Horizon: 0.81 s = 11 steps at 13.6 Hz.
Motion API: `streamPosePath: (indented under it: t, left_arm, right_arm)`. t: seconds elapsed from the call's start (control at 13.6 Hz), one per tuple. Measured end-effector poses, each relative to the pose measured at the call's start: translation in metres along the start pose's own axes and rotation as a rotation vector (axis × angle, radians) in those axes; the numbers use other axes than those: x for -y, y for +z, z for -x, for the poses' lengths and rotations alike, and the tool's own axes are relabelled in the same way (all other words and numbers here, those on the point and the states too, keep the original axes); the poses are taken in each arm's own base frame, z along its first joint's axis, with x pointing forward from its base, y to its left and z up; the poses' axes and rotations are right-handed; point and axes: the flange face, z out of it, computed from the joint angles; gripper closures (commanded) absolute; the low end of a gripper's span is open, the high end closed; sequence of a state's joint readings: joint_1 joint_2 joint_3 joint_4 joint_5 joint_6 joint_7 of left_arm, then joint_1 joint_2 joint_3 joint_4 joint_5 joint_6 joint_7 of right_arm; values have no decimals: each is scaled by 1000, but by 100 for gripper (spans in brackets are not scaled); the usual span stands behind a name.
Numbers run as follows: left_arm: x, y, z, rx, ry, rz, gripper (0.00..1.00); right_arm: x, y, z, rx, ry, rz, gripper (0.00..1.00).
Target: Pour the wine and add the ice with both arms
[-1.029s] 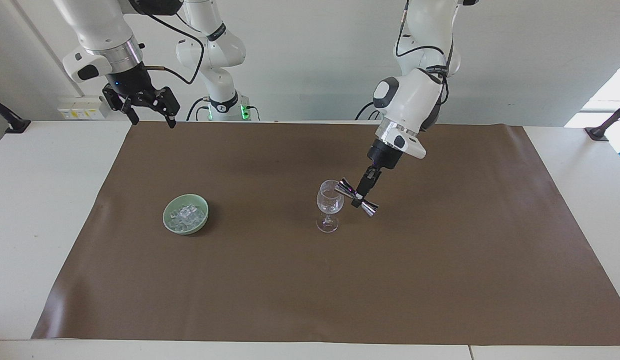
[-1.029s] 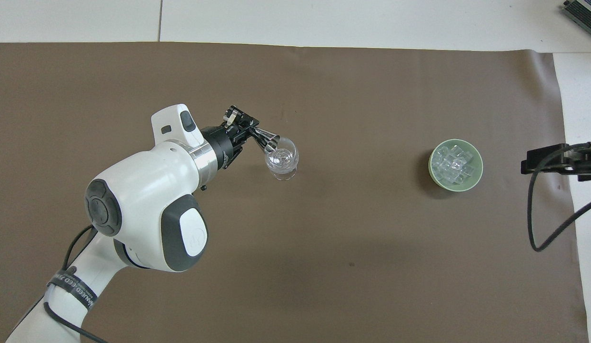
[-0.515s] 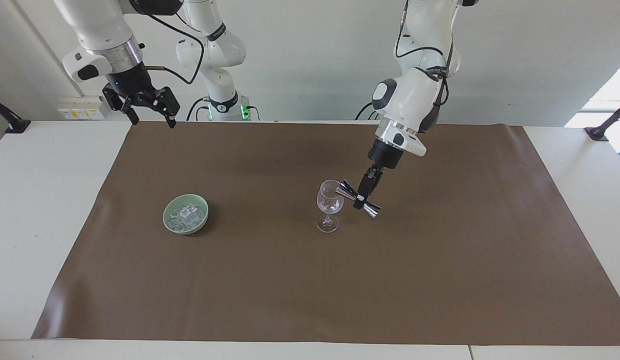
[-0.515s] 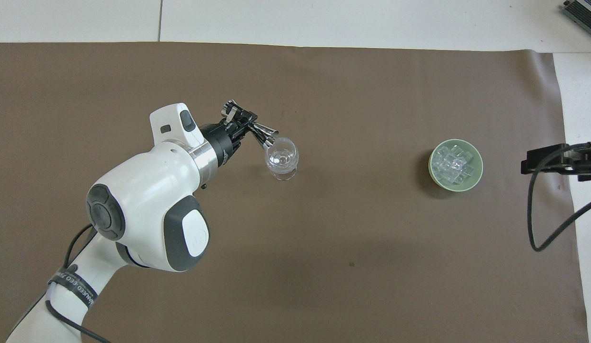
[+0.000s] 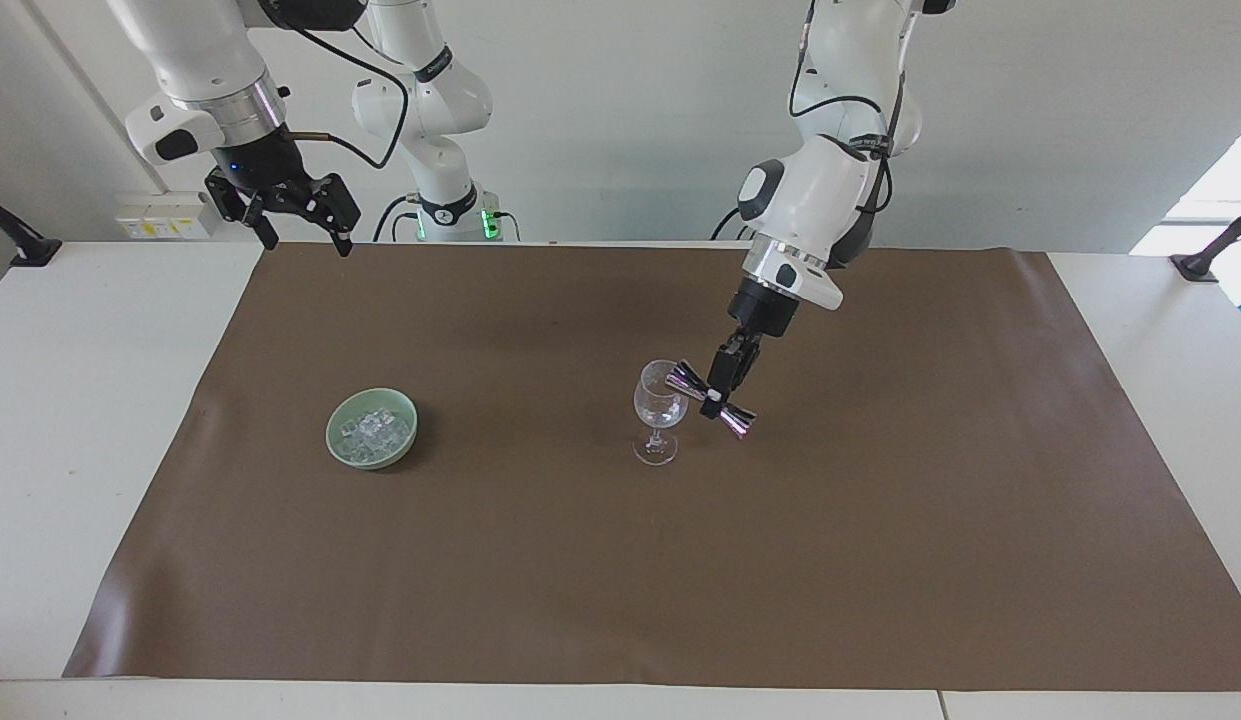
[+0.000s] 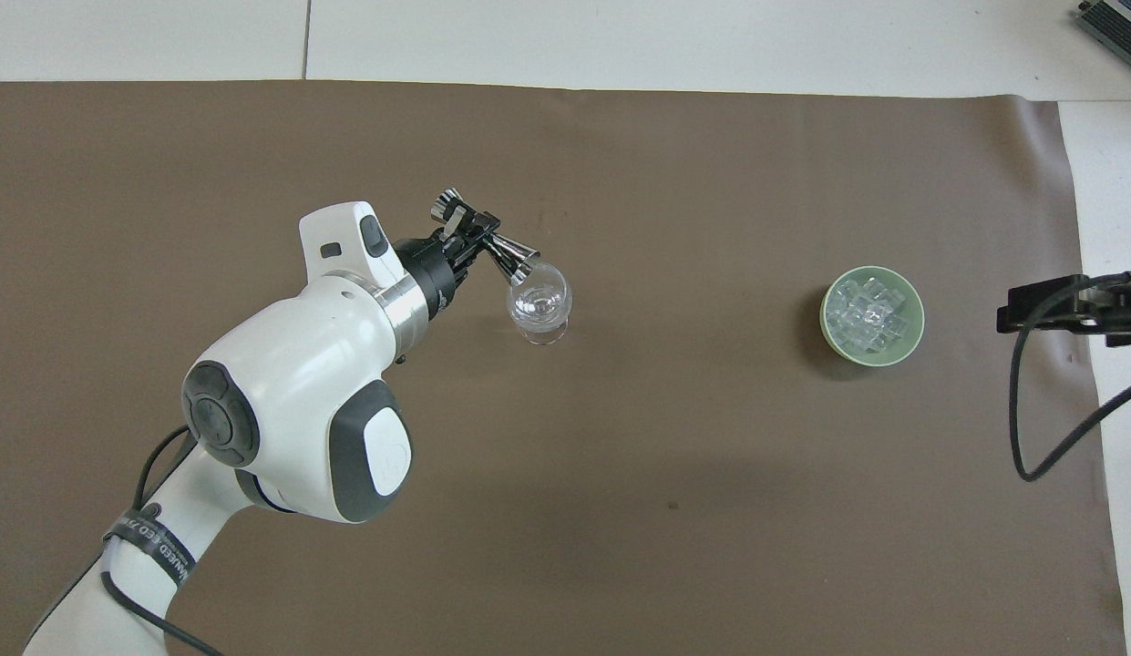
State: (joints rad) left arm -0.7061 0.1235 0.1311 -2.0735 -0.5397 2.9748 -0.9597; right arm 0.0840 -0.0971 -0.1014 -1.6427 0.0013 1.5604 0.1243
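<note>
- I had the left gripper (image 5: 717, 389) clenched on the waist of the measuring cup (image 5: 710, 398), which hung in the air just beside the wine glass (image 5: 659, 412), toward the left arm's end of the table; its lower mouth sat at the glass's rim.
- The cup's long axis lay tilted, one end down at the rim, the other end higher and pointing away from the glass; the mouth at the rim faced the bowl of the glass, so I judged the pour to be in hand or near its end; I could not tell whether any liquid was passing.
- The glass stood upright on the brown mat (image 5: 880, 560); whether it held wine I could not tell.
- The ice (image 5: 374, 430) lay heaped in the green bowl (image 5: 338, 440), well apart from the glass, toward the right arm's end of the table.
- The right gripper (image 5: 298, 215) waited with its jaws released and holding nothing, up over the mat's edge, and it was the gripper closer to the bowl; I judged the ice would fall to it.
</note>
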Motion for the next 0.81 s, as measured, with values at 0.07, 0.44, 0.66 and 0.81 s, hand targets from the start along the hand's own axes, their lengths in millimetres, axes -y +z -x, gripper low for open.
streamPosePath:
  t: [0.07,0.44,0.66,0.81]
  left_arm:
    - [-1,0,2,-1,14,-1,100]
    - [-1,3,9,-12,107,-16,100]
    - [0,6,11,-16,145,-25,100]
    - [1,6,12,-16,153,-28,100]
  right_arm:
    - [0,0,0,0,0,0,0]
    - [0,0,0,0,0,0,0]
    - [0,0,0,0,0,0,0]
    - [0,0,0,0,0,0,0]
